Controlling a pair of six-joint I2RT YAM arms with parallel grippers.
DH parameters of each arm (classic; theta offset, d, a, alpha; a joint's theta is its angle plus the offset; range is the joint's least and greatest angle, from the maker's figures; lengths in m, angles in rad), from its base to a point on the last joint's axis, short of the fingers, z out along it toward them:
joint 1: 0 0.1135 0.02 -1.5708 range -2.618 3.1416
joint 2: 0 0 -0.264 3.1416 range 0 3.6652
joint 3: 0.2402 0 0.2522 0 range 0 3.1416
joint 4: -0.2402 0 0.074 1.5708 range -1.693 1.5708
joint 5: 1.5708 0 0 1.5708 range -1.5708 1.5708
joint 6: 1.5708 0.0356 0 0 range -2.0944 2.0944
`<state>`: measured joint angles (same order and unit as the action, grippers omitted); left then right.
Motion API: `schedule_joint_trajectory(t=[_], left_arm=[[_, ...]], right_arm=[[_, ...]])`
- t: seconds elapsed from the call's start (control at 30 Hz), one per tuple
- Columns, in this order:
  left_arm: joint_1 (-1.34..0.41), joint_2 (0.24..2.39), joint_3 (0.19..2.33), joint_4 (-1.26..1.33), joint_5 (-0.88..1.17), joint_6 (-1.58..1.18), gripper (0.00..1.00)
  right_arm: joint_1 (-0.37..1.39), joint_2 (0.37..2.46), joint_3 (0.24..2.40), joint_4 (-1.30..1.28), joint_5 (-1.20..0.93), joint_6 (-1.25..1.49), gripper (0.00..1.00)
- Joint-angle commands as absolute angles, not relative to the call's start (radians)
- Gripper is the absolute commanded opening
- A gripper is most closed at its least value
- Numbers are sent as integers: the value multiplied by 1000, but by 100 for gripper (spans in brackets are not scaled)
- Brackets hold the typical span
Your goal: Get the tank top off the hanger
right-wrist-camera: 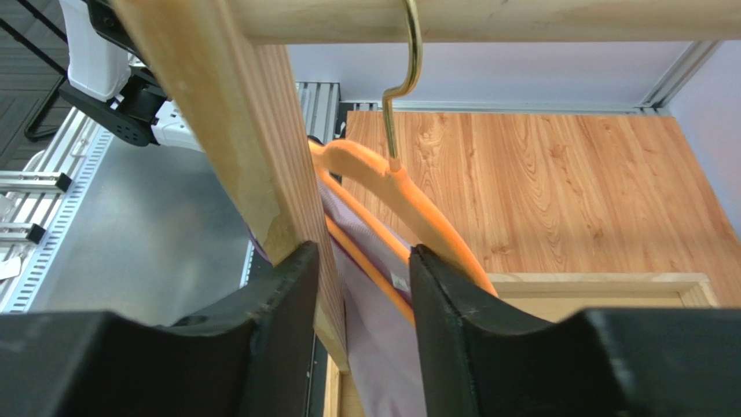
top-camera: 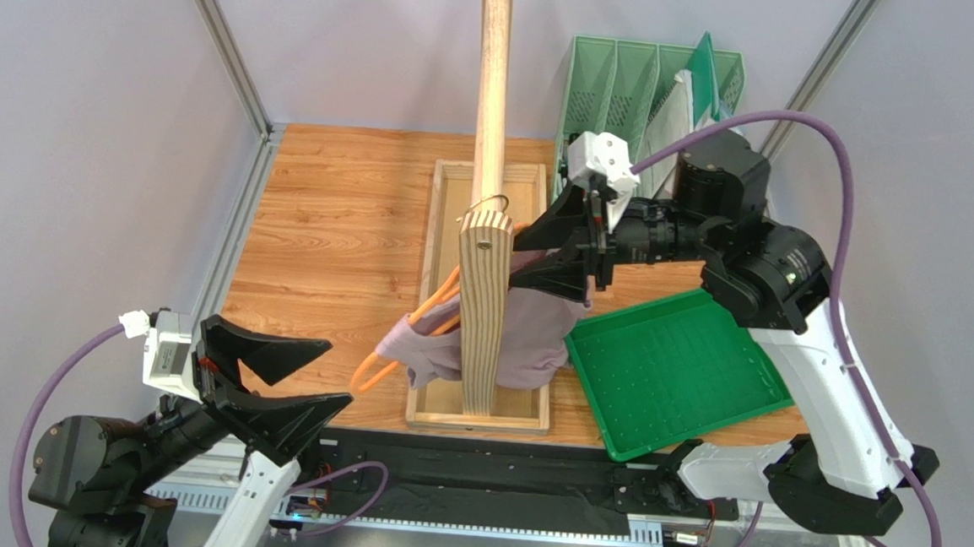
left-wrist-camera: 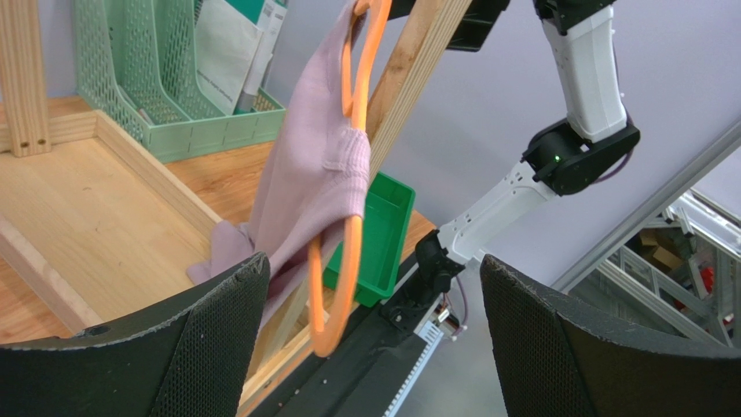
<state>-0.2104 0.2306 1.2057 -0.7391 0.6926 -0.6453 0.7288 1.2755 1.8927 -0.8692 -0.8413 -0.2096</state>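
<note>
Two pincers to account for. On the right pincer (right-wrist-camera: 363,261): half apart, straddling a fold of the tank top (right-wrist-camera: 374,330) and one arm of the hanger (right-wrist-camera: 409,195), hard beside the wooden rack (right-wrist-camera: 252,156); cannot tell whether clamped or only closing in. On the left pincer (left-wrist-camera: 372,265): wide apart, holding nothing, high above the near-left corner of the desk (top-camera: 343,227), well apart from the garment. Hooked by the metal hook (right-wrist-camera: 404,78) over the rack's rail, draped limp over orange shoulders, trailing toward the rack's base. Likely light, soft, stretchy, apt to snag on stiff plastic. Best taken at a shoulder strap, then peeled off the hanger's end
</note>
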Motion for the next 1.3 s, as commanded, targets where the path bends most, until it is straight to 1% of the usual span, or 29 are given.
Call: schedule_joint_trajectory(t=[0.0,0.07,0.1,0.17,0.2,0.27,0.3,0.47,0.63,0.7,0.77,0.83,0.87,0.9,0.93,0.97,1.03,1.27], left_arm=[[-216,304,1264,-730,727,-626,93],[-215,322,1276,-730,727,-618,93],[-215,328,1284,-730,727,-617,93],[-215,345,1290,-727,729,-617,93],[-215,351,1295,-724,730,-620,93],[-215,370,1298,-709,732,-627,91],[-215,376,1298,-701,736,-630,91],[-215,446,1318,-661,758,-634,89],[-215,506,1364,-624,753,-630,89],[-215,532,1394,-618,755,-630,89],[-215,545,1419,-623,759,-621,89],[-215,548,1427,-637,759,-611,89],[-215,545,1425,-640,759,-607,89],[-215,542,1422,-644,761,-604,89],[-215,538,1422,-661,761,-594,89],[-215,538,1424,-672,761,-588,89],[-215,534,1424,-698,764,-574,89],[-215,535,1430,-736,775,-537,89]], right_arm=[[773,1293,1908,-829,-758,-261,43],[776,1284,1881,-810,-735,-268,43],[779,1281,1872,-787,-715,-273,36],[778,1275,1864,-773,-700,-276,28],[778,1276,1865,-772,-692,-278,18],[778,1276,1864,-770,-669,-272,7],[778,1266,1859,-749,-619,-264,0],[778,1209,1795,-619,-429,-171,0],[770,1190,1792,-572,-318,-131,0],[761,1200,1807,-577,-337,-127,0],[762,1197,1812,-597,-400,-155,0],[761,1190,1819,-639,-413,-245,0],[761,1178,1819,-673,-407,-288,5],[759,1172,1819,-687,-407,-325,18],[756,1170,1821,-704,-408,-387,36],[756,1172,1835,-739,-394,-403,77],[756,1181,1859,-785,-390,-425,79],[758,1120,1793,-836,-408,-410,77]])
